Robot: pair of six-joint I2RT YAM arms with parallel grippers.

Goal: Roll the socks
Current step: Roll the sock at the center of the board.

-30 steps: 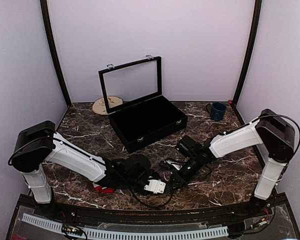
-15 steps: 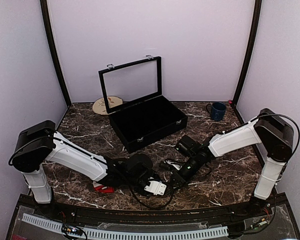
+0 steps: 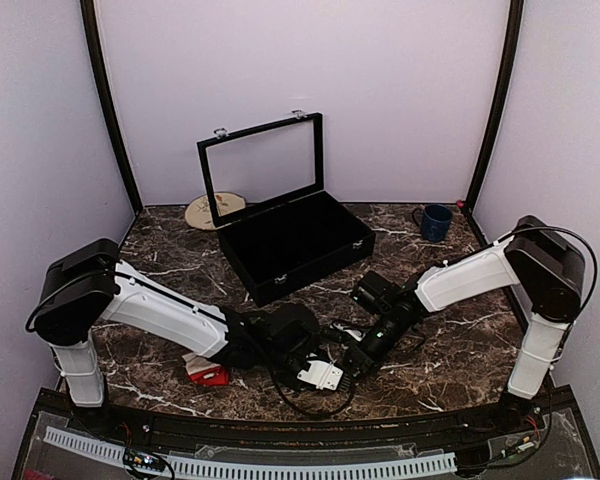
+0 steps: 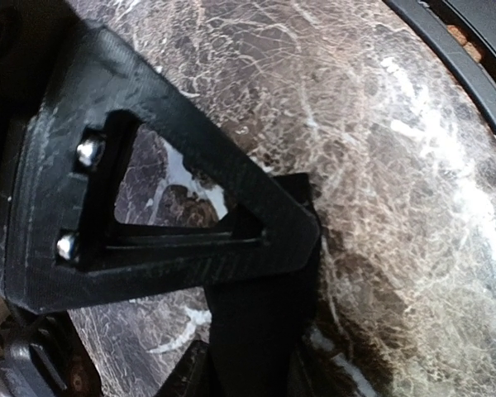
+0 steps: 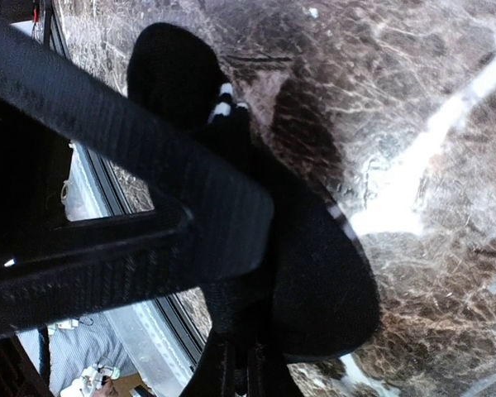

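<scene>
A red sock with a cream-white cuff point(image 3: 208, 373) lies on the marble near the front edge, beside the left forearm. My left gripper point(image 3: 330, 360) has reached past it to the table's middle, tip to tip with my right gripper point(image 3: 353, 355). In the right wrist view a black sock with white stripes point(image 5: 314, 273) hangs on the table, and my right gripper point(image 5: 240, 339) is shut on its fabric. In the left wrist view dark fabric point(image 4: 256, 331) sits under one finger point(image 4: 231, 240) of the left gripper point(image 4: 256, 306). Its second finger is hidden.
An open black case point(image 3: 295, 245) with its lid up stands behind the grippers. A blue mug point(image 3: 436, 222) is at the back right and a round wooden disc point(image 3: 214, 210) at the back left. The table's front rail point(image 3: 280, 465) runs just below the grippers.
The left arm has slid right, toward the right gripper, so the red sock shows more. The right gripper has hardly moved.
</scene>
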